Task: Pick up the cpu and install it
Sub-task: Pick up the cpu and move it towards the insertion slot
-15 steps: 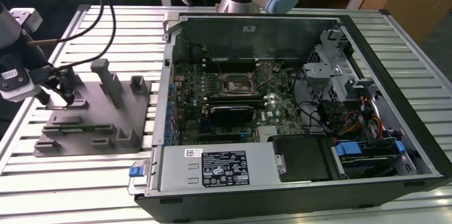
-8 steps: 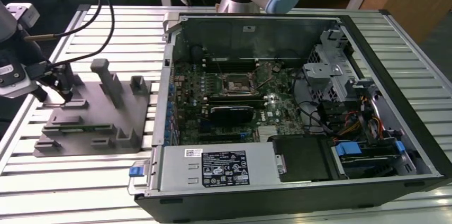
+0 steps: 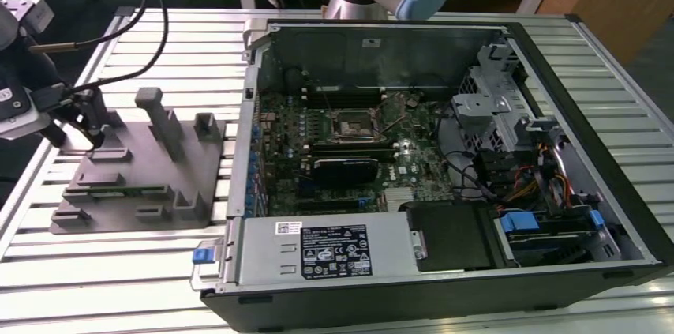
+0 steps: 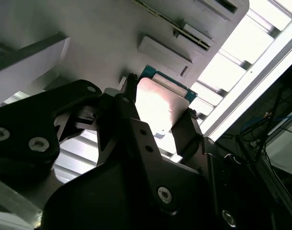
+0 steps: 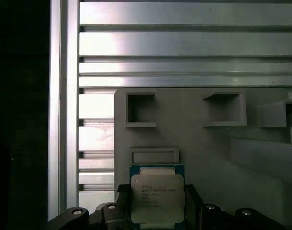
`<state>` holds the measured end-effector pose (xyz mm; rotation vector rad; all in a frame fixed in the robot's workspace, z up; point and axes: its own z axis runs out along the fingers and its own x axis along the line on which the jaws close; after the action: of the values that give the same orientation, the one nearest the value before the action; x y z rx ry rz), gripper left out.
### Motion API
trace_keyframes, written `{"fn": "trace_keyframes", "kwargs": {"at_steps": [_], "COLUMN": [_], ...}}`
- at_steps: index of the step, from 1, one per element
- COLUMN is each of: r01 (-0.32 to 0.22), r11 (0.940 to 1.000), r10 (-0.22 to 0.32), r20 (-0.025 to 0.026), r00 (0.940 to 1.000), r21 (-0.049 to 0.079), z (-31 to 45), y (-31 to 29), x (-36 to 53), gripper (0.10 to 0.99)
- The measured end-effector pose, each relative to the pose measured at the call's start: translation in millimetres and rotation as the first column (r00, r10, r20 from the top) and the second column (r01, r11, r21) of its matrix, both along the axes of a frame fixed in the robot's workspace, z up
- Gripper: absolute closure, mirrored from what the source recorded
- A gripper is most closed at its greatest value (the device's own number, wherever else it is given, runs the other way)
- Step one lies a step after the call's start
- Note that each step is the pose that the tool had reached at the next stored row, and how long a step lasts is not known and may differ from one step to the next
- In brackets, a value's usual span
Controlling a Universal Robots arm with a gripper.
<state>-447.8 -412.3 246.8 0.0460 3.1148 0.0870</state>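
Surface: slatted aluminium table [image 3: 116, 271].
Exterior view: grey fixture [image 3: 137, 192] on the exterior view's left, open computer case [image 3: 589, 113] on the exterior view's right. The gripper [image 3: 84, 133] is low over the fixture's far left part.
Second wrist view: fingers [image 4: 186, 132] set wide, pressed against two opposite edges of the cpu [image 4: 160, 103].
First wrist view: the cpu sits silver top up between the fingers, over the fixture.

Colour and pattern findings, fixture and case.
The cpu [image 5: 157, 199] showed a pale silver top with dark print and a teal-green border. The gripper [image 4: 160, 98] was black. The fixture [image 3: 137, 184] was plain matt grey. The table [image 3: 106, 271] was silver, ribbed in parallel slats. The computer case [image 3: 443, 306] was black, its motherboard [image 3: 316, 140] dark green.
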Motion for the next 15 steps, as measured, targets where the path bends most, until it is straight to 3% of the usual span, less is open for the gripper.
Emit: {"fn": "trace_keyframes", "kwargs": {"at_steps": [15], "r01": [0.0], "r11": [1.0], "r10": [0.0], "r20": [0.0002], "r00": [1.0], "r21": [0.0], "z": [26.2], "y": [0.0], "x": [0.0], "gripper": [0.545]}}
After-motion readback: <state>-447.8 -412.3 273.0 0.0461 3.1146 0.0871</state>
